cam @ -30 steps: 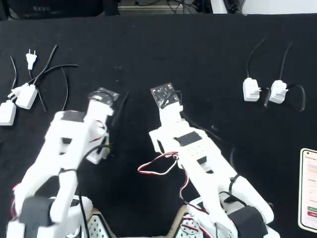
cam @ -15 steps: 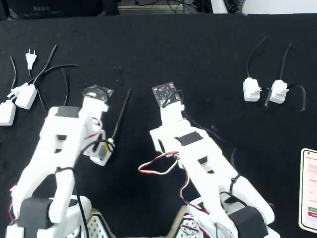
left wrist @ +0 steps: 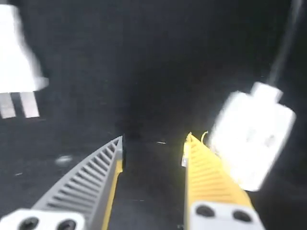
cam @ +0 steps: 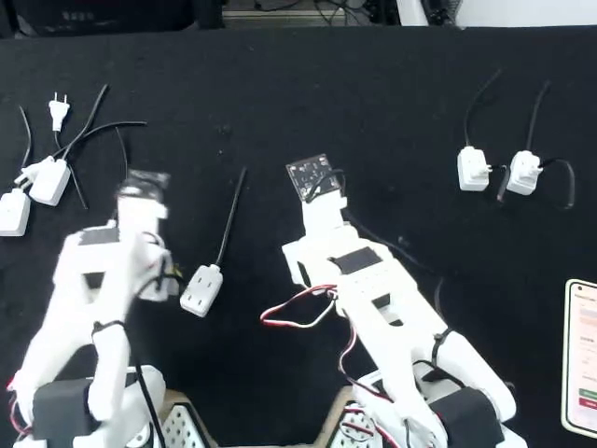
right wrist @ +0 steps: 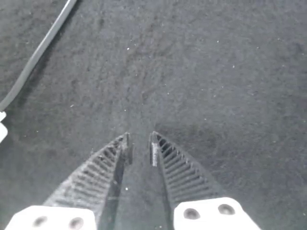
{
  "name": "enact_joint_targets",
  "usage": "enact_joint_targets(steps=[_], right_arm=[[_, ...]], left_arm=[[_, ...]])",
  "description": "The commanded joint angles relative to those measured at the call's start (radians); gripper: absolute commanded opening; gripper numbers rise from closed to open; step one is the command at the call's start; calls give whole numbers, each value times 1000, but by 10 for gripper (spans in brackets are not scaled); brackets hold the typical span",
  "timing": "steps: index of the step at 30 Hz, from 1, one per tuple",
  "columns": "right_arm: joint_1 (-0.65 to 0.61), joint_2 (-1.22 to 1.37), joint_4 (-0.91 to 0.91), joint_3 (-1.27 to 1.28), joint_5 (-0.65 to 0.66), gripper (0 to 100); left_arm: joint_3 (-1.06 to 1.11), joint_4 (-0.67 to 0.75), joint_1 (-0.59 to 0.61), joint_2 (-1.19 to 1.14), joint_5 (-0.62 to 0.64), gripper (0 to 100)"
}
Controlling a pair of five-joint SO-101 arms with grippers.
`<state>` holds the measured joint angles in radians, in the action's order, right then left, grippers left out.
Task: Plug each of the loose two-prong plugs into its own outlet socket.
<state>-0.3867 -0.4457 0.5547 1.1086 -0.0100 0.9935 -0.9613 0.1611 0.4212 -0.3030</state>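
Left claw (left wrist: pixel 153 143) wide open, grey finger and yellow finger well apart, holding nothing, black bench (cam: pixel 373 84) showing between them. White outlet socket (cam: pixel 202 289) lies flat on the bench just beside the left arm's wrist, near the front edge; in the left wrist view it sits right next to the yellow finger, outside the gap, contact cannot be told. Socket cable (cam: pixel 229 219) runs black from the socket away toward mid-bench, ends between the two arms. Blurred white piece (left wrist: pixel 18 72) at the far side of the left wrist view, two pale strips under it, too blurred to identify. Right claw (right wrist: pixel 140 143) narrow, tips close to meeting, nothing between them, hovering over bare bench at the centre. A cable (right wrist: pixel 38 52) crosses the corner of the right wrist view, apart from the claw. Loose two-prong plug (cam: pixel 58 110) lies at the far left of the bench, prongs pointing away from the arms, thin black lead trailing from it. Two white blocks near it, one (cam: pixel 48 180) among tangled black leads, the other (cam: pixel 13 213) at the bench's left edge. On the far right, two more white blocks (cam: pixel 474 169) and (cam: pixel 524 173) side by side, each with a black lead, well apart from both arms. Phone (cam: pixel 583 355) at the right edge.
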Motion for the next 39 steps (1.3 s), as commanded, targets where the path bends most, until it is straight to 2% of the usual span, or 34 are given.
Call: enact_joint_targets(steps=[1,8,11,14,19,21,25,29,33,35,37,39], right_arm=[[18,-33,-23,-19,0,67],[18,-31,-54,-13,0,67],[18,-31,-55,-13,0,67],[18,-31,-55,-13,0,67],[18,-31,-55,-13,0,67],[18,-31,-55,-13,0,67],[17,-31,-55,-13,0,67],[17,-31,-55,-13,0,67],[17,-31,-55,-13,0,67],[17,-31,-55,-13,0,67],[17,-31,-55,-13,0,67],[17,-31,-55,-12,0,67]], left_arm=[[12,-5,-131,35,17,201],[-8,-17,-332,35,23,199],[-1,-17,-360,35,23,199],[-18,-52,-329,37,20,199],[-199,-258,-188,37,20,199],[-248,-259,-136,35,21,199],[-275,-103,-73,23,57,199],[-173,126,-96,23,213,201],[-65,305,-114,-6,239,199],[-36,393,-104,-49,298,199],[-44,410,-88,-107,344,199],[-81,362,-65,-160,364,199]])
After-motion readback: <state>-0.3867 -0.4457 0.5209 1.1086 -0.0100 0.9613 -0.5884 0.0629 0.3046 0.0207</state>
